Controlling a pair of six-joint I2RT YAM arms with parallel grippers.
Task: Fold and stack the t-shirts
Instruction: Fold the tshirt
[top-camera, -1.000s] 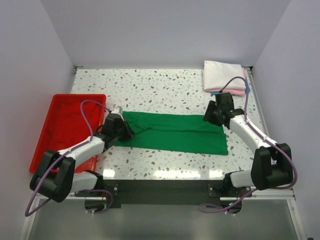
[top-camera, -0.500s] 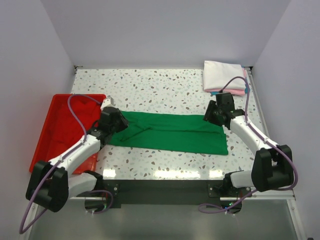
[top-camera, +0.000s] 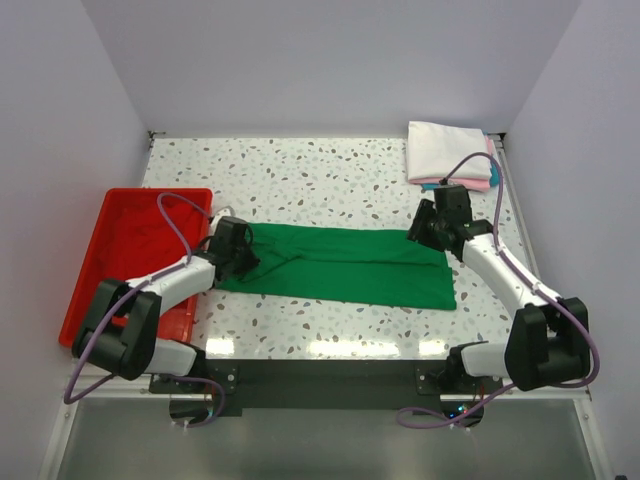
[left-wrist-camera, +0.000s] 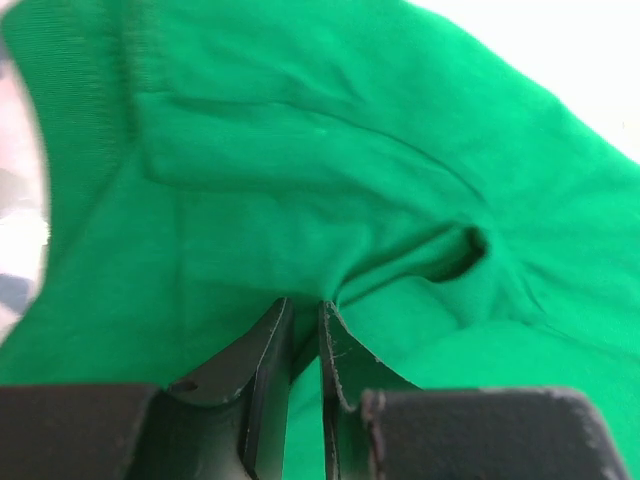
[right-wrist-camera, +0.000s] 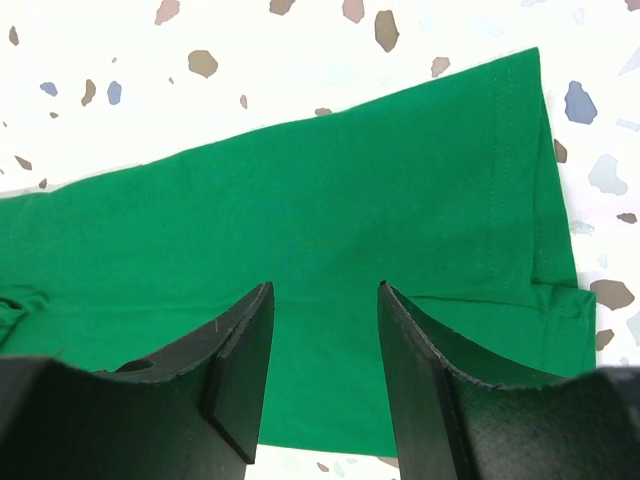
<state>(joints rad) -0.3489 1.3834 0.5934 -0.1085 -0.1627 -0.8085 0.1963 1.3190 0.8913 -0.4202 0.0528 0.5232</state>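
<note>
A bright green t-shirt lies folded lengthwise into a long strip across the middle of the table. My left gripper is at the shirt's left end, its jaws nearly closed and pinching a fold of the green cloth that puckers towards the fingertips. My right gripper hovers over the shirt's right end, jaws open and empty, with the green cloth and its hemmed edge below. A stack of folded shirts, white on top with pink and light blue under it, sits at the far right corner.
A red plastic tray stands at the table's left edge, close beside my left arm. The speckled tabletop stretches behind the green shirt. White walls enclose the table on three sides.
My left gripper has shifted along the shirt's left end, first left and back, then slightly right again, with the arm swinging. The shirt's left end looks slightly bunched. The right gripper has barely moved.
</note>
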